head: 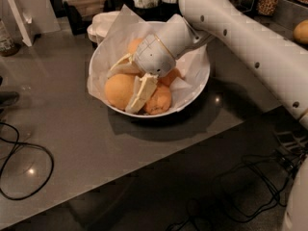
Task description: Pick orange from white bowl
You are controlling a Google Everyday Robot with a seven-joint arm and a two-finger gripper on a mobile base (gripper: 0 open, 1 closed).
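Hand (120, 91) first: you have it down inside the white bowl (206, 83), with its two pale fingers (139, 93) spread wide. One finger runs along the 3 o'clock side of the orange (117, 90). The other reaches across its 12 o'clock edge, so the fruit sits between them. From this view you cannot tell whether either finger is pressing on the skin.

The orange lies at about 8 o'clock in the bowl, on the crinkled white paper (113, 40) that lines it and stands up past the rim at 10 o'clock. Smaller, deeper-coloured fruits share the bowl: one (160, 100) at 6 o'clock just beside the nearer finger, one (134, 44) at 11 o'clock half hidden behind the wrist, and another (171, 76) near the middle.

Your arm (240, 30) comes in from 2 o'clock over the bowl's far rim. The bowl stands on the grey counter (62, 124). A stack of small white discs (102, 24) sits just beyond it at 11 o'clock, and a black cable (33, 150) loops at the counter's 8 o'clock edge.
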